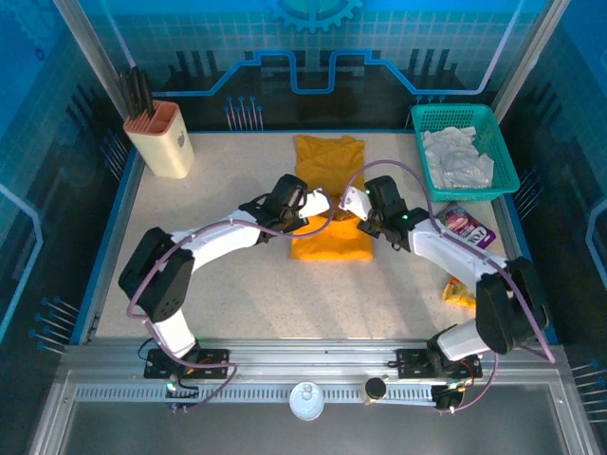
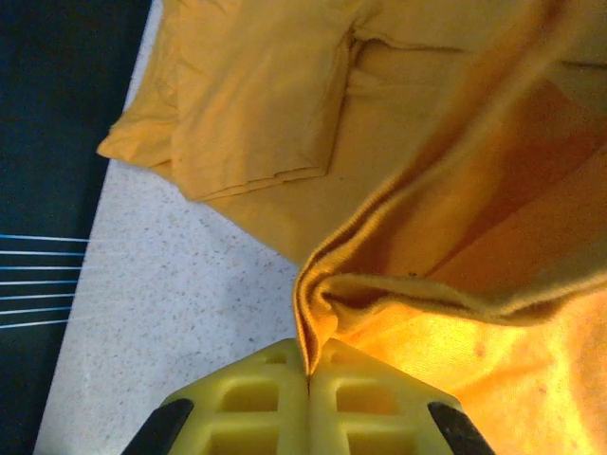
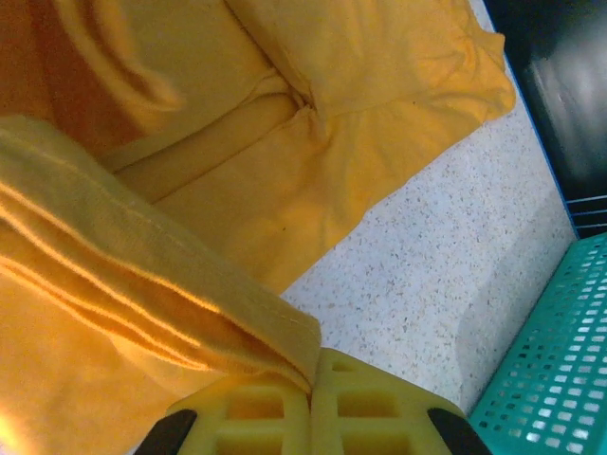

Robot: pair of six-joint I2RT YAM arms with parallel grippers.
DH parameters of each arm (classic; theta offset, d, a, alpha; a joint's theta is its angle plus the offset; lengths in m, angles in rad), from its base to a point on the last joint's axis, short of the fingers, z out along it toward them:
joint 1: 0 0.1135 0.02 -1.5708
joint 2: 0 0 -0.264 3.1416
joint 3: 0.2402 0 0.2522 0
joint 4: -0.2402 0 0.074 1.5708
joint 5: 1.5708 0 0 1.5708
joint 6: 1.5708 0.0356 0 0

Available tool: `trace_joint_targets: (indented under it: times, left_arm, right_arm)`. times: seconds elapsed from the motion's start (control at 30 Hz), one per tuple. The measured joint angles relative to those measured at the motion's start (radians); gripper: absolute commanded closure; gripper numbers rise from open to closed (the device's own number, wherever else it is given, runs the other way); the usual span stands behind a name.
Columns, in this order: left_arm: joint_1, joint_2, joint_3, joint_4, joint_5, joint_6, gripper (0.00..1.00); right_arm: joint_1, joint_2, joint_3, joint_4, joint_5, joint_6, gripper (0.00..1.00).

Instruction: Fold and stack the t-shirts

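Mustard-orange t-shirt (image 1: 329,156): part-folded on surface (image 1: 237,294)
Left hand (image 2: 308,374): pinching its edge
Right hand (image 3: 311,379): pinching its edge
Advice: move both level, align edges

Your left arm (image 1: 204,242) and right arm (image 1: 455,251) match: smooth white link shells between bulky black joint housings, each trailed by a thin mauve cable (image 1: 396,163) and bolted to a black base bracket (image 1: 185,360). A small green light (image 1: 406,216) glows on the right arm's black wrist. Up close, your left gripper (image 2: 308,368) and right gripper (image 3: 311,377) have pale yellow plastic fingers (image 2: 256,403) moulded with square lattice pockets.
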Motion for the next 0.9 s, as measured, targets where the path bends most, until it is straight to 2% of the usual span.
trace_joint_targets:
  times: [0.6,0.77,0.8,0.83,0.87,0.9]
  left_arm:
    - [0.048,0.241,0.123,0.065,0.031,0.039,1.0]
    - [0.066,0.275,0.143,0.07,0.026,0.045,0.61]
    - [0.069,0.281,0.147,0.069,0.024,0.04,0.56]
    - [0.07,0.287,0.151,0.07,0.019,0.039,0.52]
    - [0.071,0.292,0.153,0.072,0.016,0.039,0.51]
    - [0.072,0.294,0.153,0.073,0.013,0.04,0.5]
  right_arm:
    - [-0.041,0.344,0.154,0.084,0.075,0.102,1.0]
    - [-0.052,0.413,0.205,0.064,0.109,0.175,1.0]
    - [-0.054,0.422,0.212,0.061,0.114,0.186,1.0]
    - [-0.056,0.43,0.218,0.062,0.12,0.197,0.93]
    - [-0.056,0.436,0.22,0.062,0.127,0.208,0.79]
    - [-0.058,0.439,0.22,0.063,0.131,0.222,0.69]
